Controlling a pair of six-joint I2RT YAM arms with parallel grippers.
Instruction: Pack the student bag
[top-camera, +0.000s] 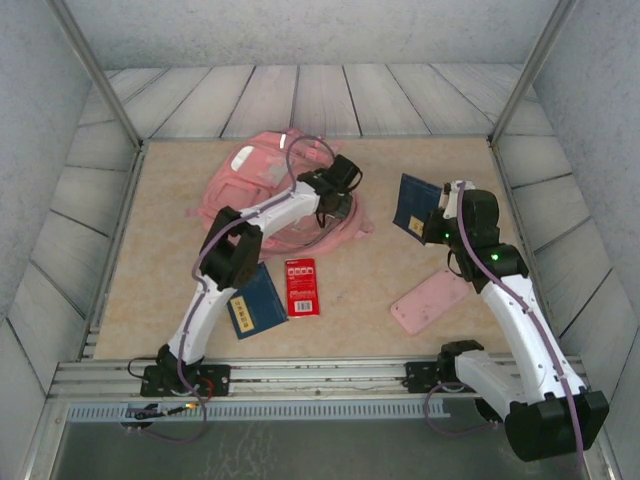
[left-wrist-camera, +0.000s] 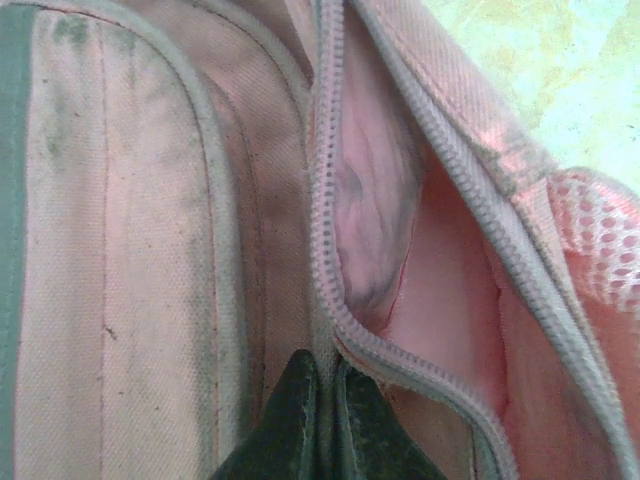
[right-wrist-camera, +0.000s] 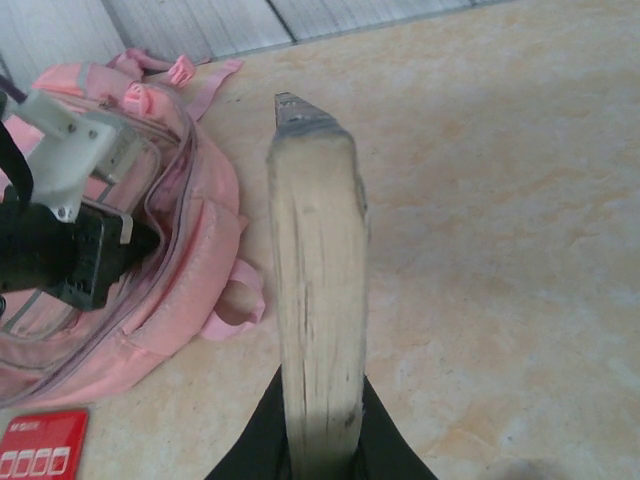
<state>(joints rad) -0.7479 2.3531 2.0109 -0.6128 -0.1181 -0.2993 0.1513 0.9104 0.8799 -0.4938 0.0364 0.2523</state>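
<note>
Beige tabletop (top-camera: 390, 275), student bag (top-camera: 243, 183) — grey planks (top-camera: 250, 100).

The table (top-camera: 380, 290) has a pale beige, marbled top. A pink backpack (top-camera: 250, 185) lies toward its far left. Nearer the front, a blue book (top-camera: 258, 300) and a red booklet (top-camera: 302, 287) lie side by side, touching. A flat pink case (top-camera: 432, 300) lies well apart, to the right.

Your right gripper (right-wrist-camera: 320, 425), raised over the right part of the table, is clamped on a book (right-wrist-camera: 315, 280) seen edge-on, its pale page block facing you. The student bag (right-wrist-camera: 195, 265) lies on the table (right-wrist-camera: 500, 250) to the left, with the left gripper (right-wrist-camera: 140, 242) at its zip opening. A red booklet (right-wrist-camera: 40, 442) lies at near left.
</note>
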